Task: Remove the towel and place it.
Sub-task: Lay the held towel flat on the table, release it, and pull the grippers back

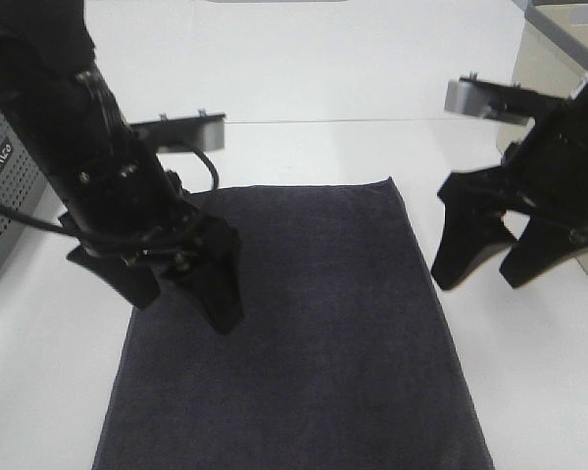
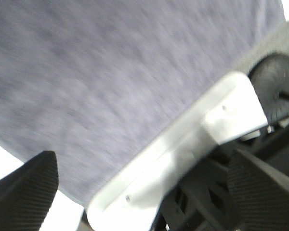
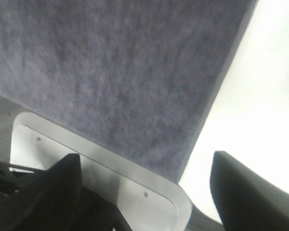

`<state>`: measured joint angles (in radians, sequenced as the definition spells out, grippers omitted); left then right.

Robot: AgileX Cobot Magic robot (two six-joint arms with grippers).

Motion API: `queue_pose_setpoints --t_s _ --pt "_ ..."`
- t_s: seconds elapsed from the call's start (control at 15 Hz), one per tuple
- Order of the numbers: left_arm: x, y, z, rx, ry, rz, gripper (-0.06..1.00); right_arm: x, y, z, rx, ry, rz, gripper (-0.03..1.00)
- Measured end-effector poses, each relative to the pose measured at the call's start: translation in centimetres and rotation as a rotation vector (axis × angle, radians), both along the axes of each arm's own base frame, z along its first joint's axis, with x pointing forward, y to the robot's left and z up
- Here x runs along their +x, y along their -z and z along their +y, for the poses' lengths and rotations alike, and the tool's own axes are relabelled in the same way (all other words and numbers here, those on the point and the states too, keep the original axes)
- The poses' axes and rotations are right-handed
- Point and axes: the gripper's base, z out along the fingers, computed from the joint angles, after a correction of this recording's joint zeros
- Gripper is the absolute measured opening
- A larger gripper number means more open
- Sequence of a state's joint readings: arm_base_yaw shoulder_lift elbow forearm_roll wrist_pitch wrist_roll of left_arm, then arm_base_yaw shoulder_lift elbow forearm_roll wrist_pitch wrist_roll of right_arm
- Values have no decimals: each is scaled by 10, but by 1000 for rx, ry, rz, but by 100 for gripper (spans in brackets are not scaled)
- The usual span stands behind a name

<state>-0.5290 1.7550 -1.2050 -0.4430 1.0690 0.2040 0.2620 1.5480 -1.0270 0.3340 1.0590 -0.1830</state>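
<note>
The towel (image 1: 304, 323), dark navy terry cloth, lies flat and spread out on the white table (image 1: 304, 78), running from the middle to the near edge of the exterior high view. My left gripper (image 1: 181, 308) hangs open and empty over the towel's left edge. My right gripper (image 1: 480, 284) hangs open and empty over bare table just right of the towel's right edge. The left wrist view shows the towel (image 2: 111, 72) beyond the open gripper (image 2: 144, 192). The right wrist view shows the towel (image 3: 111, 72) and its hemmed edge beyond the open gripper (image 3: 149, 192).
A grey perforated basket (image 1: 0, 186) stands at the far left edge. A beige and grey box (image 1: 559, 49) stands at the back right. A white rounded panel (image 2: 183, 144) shows in front of the towel in both wrist views.
</note>
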Motion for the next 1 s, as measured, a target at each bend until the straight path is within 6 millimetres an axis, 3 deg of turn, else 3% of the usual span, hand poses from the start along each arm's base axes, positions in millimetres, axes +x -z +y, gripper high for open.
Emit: queue_pose_setpoints --t_s 0.2,0.33,0.73,0.8,1.0 --pt "51 -4 43 -23 -136 -74 89 51 -21 -19 143 145 -72 73" --pt "80 1 63 -29 -214 -120 89 77 -20 -25 216 180 -68 73" --pt "147 31 100 -50 -340 -145 89 151 27 -24 169 130 -41 80" --pt "163 43 104 -82 -362 -155 89 177 40 -30 158 128 -54 80" --pt "176 63 101 -119 -363 -142 89 204 54 -47 165 156 -60 80"
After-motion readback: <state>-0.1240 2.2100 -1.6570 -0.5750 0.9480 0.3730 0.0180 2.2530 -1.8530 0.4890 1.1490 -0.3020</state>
